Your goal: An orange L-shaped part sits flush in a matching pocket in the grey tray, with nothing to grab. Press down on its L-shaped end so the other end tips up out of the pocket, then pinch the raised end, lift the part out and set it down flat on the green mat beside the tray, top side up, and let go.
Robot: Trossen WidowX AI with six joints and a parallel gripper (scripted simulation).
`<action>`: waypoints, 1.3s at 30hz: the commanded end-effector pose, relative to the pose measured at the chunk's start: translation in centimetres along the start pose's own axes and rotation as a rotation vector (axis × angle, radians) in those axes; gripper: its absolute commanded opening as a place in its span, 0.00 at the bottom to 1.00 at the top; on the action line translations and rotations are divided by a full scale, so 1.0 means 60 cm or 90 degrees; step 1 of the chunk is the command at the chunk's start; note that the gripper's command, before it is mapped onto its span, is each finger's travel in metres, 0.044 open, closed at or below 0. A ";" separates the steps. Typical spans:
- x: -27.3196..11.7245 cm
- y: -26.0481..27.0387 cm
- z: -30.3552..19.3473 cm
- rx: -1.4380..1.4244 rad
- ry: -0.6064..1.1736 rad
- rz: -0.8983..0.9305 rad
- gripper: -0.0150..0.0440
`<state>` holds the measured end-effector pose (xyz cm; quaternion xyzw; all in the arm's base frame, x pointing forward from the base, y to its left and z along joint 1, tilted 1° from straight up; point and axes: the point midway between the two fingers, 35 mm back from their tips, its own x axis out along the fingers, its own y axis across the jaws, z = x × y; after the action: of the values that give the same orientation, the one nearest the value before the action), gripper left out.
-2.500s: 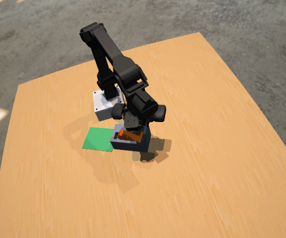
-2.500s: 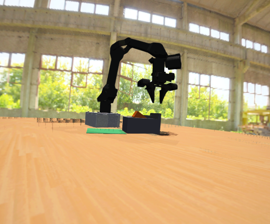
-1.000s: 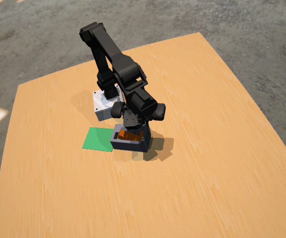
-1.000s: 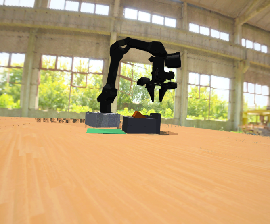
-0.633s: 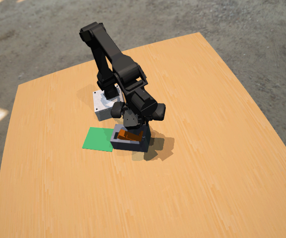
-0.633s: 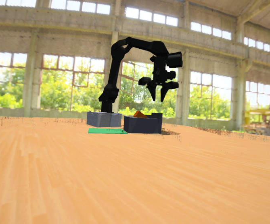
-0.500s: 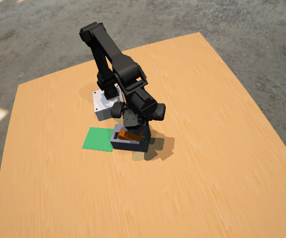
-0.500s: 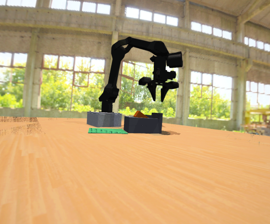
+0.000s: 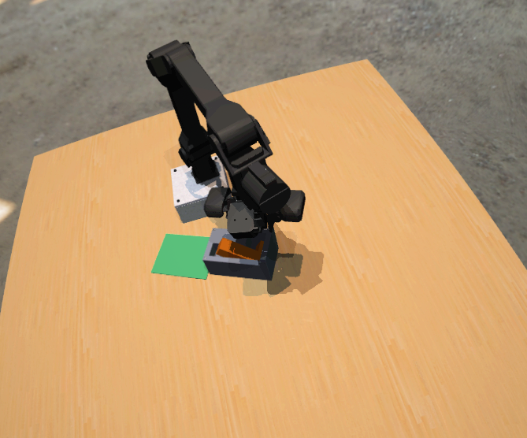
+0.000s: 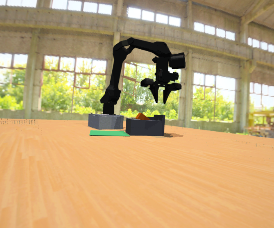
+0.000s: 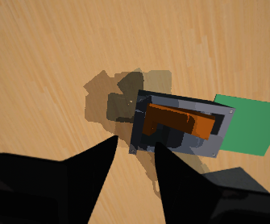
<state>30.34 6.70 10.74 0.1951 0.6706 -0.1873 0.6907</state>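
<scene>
One pair of black jaws (image 10: 160, 101) hangs in the air above the tray, partly open, with nothing between the two pointed fingers. In the side view the jaws sit centre frame, well above the tray's top edge and touching nothing.

Below them is one dark grey tray (image 10: 144, 128), a low box near the middle of the frame. Inside it lies one orange L-shaped part (image 11: 175, 121), tilted in its pocket: in the side view one end pokes up above the tray's rim at the left, while the other end stays down inside. In the wrist view the part's short leg is toward the left and its long bar runs to the right.

One flat green mat (image 9: 181, 256) lies just beside the tray on its left in the top view, its edge against the tray's side.

One black arm (image 9: 217, 122) rises from one pale grey base block (image 9: 186, 198), which stands just behind the mat and tray.

Everything rests on one broad orange wood-grain surface (image 9: 348, 306), with soft shadows to the right of the tray. Around it is rough grey ground. Behind is a tall concrete hall with rows of windows and green trees outside.
</scene>
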 end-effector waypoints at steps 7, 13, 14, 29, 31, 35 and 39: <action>0.027 0.000 0.001 0.000 0.002 -0.002 0.56; 0.119 -0.007 -0.005 -0.002 0.007 -0.008 0.56; 0.119 -0.007 -0.005 -0.002 0.007 -0.008 0.56; 0.142 -0.007 -0.005 -0.002 0.007 -0.008 0.56; 0.147 -0.007 -0.005 -0.002 0.007 -0.008 0.56; 0.158 -0.007 -0.005 -0.002 0.007 -0.008 0.56; 0.169 -0.007 -0.006 -0.002 0.007 -0.008 0.56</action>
<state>30.45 6.63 1.44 0.1947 0.6717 -0.1881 0.6896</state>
